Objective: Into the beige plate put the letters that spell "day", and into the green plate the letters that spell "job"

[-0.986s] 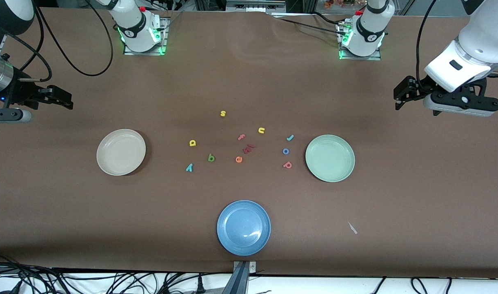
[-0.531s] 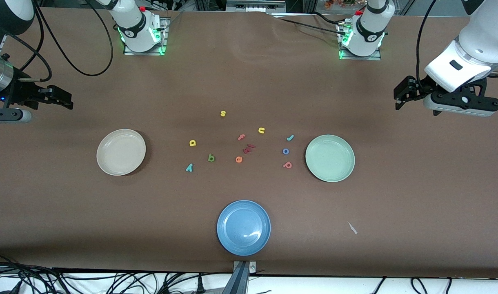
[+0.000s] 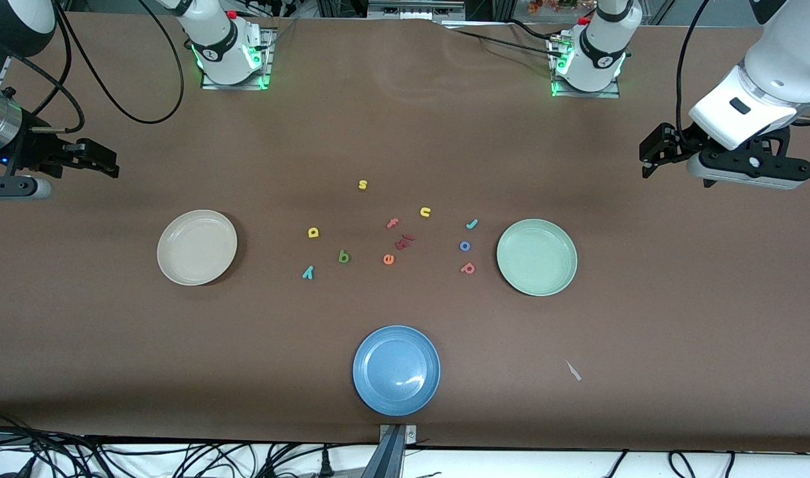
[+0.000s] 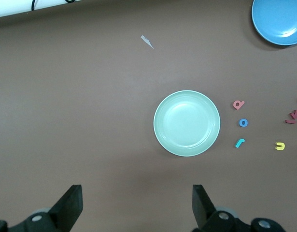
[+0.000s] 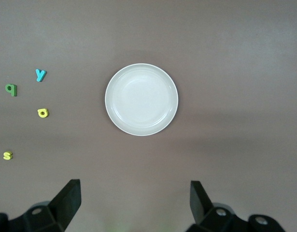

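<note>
The beige plate [image 3: 197, 247] [image 5: 141, 99] lies toward the right arm's end, the green plate [image 3: 536, 257] [image 4: 187, 123] toward the left arm's end. Beside the beige plate lie the yellow round-bowled letter [image 3: 313, 232], the dark green stemmed letter [image 3: 343, 256] and the teal "y" [image 3: 307, 272]. Beside the green plate lie the teal "j" [image 3: 472, 224], the blue "o" [image 3: 465, 246] and the salmon "a" [image 3: 468, 268]. My left gripper [image 3: 647, 158] [image 4: 137, 193] and right gripper [image 3: 111, 164] [image 5: 135, 188] hang open and empty over bare table at their own ends.
A blue plate [image 3: 396, 370] sits nearest the front camera. Between the letter groups lie a yellow "s" [image 3: 362, 184], a yellow "u" [image 3: 425, 212], a reddish "f" [image 3: 393, 223], dark red pieces [image 3: 404, 241] and an orange "e" [image 3: 388, 259]. A pale scrap [image 3: 573, 370] lies on the table.
</note>
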Robot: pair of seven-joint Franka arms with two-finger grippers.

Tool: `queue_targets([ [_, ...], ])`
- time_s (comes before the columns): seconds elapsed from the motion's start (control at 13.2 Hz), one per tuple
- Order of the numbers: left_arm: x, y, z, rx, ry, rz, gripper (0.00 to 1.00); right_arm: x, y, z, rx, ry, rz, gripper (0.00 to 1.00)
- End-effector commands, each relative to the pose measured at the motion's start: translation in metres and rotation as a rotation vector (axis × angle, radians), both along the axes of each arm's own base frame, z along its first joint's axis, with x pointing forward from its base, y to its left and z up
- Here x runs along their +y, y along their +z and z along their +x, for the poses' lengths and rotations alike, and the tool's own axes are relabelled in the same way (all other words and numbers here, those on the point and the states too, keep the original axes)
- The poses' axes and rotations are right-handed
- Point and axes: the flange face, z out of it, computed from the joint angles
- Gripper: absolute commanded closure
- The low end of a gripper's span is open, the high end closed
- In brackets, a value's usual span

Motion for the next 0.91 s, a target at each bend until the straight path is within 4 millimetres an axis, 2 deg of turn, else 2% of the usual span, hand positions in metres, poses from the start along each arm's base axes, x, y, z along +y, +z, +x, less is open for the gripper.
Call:
queue_targets([
  [0.0, -0.0007, 0.0050, 0.0026, 0.006, -0.018, 0.014, 0.00, -0.0015, 0.0006, -0.0020, 0.007, 0.010, -0.005, 0.00],
  [0.83, -0.0074, -0.0022, 0.0071, 0.010, -0.017, 0.012, 0.00, -0.0011, -0.0009, -0.0043, 0.027, 0.009, -0.001, 0.00],
])
